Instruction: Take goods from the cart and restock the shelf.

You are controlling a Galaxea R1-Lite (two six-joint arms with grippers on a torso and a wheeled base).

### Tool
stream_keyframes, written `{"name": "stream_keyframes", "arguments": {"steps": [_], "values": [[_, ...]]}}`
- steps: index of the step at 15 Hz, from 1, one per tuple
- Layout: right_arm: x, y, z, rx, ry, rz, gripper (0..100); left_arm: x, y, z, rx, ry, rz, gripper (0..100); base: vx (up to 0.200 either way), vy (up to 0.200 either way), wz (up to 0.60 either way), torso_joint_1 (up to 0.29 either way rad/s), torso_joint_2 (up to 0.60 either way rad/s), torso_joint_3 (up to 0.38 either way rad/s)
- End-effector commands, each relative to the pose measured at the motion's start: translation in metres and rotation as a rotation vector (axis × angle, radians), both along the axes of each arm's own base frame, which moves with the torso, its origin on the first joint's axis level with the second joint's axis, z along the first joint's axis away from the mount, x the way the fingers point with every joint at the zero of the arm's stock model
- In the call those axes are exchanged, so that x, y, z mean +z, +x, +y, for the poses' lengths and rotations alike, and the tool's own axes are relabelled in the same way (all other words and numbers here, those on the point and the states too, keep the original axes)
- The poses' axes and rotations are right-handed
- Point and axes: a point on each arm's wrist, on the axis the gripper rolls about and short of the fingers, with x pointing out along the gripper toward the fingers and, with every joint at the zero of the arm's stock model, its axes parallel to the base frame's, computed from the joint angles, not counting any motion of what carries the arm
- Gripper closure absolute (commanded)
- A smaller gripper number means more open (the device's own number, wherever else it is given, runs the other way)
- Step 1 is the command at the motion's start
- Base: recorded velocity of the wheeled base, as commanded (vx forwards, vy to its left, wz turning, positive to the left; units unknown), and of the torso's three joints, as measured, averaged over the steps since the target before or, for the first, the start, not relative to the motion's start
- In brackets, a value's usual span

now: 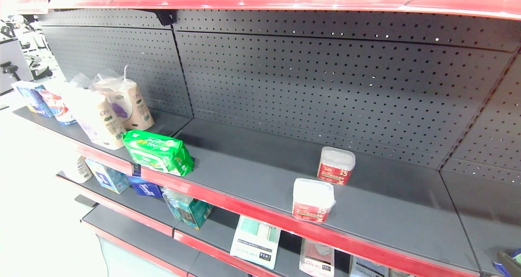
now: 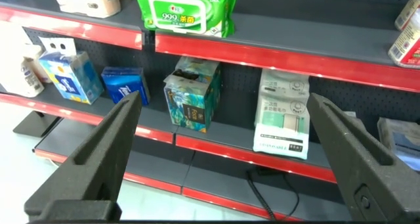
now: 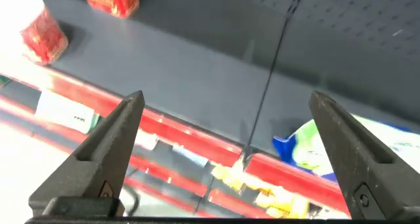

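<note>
The grey shelf (image 1: 260,167) with a red front edge holds a green wipes pack (image 1: 158,151) at the left and two clear boxes with red labels, one (image 1: 336,165) farther back and one (image 1: 313,199) at the edge. My left gripper (image 2: 223,100) is open and empty, level with the lower shelf and facing a teal box (image 2: 192,96) and a white-green pack (image 2: 282,119); the wipes pack (image 2: 187,10) lies on the board above. My right gripper (image 3: 226,98) is open and empty before the shelf's right part (image 3: 216,60), with the two red-labelled boxes (image 3: 44,37) off to one side.
Wrapped paper rolls (image 1: 110,106) and blue-white packs (image 1: 40,100) crowd the shelf's left end. Lower shelves carry blue tissue packs (image 1: 108,178), the teal box (image 1: 188,210) and white packs (image 1: 255,241). A blue-green pack (image 3: 315,148) lies by the shelf's right section.
</note>
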Motion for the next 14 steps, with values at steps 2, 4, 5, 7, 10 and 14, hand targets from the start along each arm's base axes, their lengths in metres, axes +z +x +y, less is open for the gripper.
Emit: {"name": "stream_keyframes", "arguments": {"steps": [2,4,5,7,10,14], "values": [[0.0012,-0.0050,0.0012,0.000,-0.011,-0.038,0,0.0000,0.0002,0.0000,0.000,0.000,0.002,0,0.000,0.000,0.00,0.000,0.00,0.000],[0.0003,-0.0050,0.0012,0.002,-0.010,-0.035,0,0.0000,0.0002,0.0000,0.000,0.000,0.002,0,0.000,0.000,0.00,0.000,0.00,0.000],[-0.0003,-0.0051,0.0012,0.002,-0.009,-0.032,0,0.0000,0.0002,0.0000,-0.001,0.000,0.002,0,0.000,0.000,0.00,0.000,0.00,0.000],[-0.0007,-0.0050,0.0012,0.003,-0.009,-0.031,0,0.0000,0.0002,0.0000,0.000,0.000,0.002,0,0.000,0.000,0.00,0.000,0.00,0.000],[-0.0016,-0.0051,0.0013,0.006,-0.014,-0.027,0,0.0000,0.0003,0.0000,-0.001,0.000,0.004,0,0.000,0.000,-0.60,0.001,0.00,0.004],[-0.0026,-0.0051,0.0013,0.011,-0.017,-0.022,0,0.0000,0.0003,0.0000,-0.001,0.000,0.004,0,0.000,0.000,-0.60,0.013,0.00,-0.004]]}}
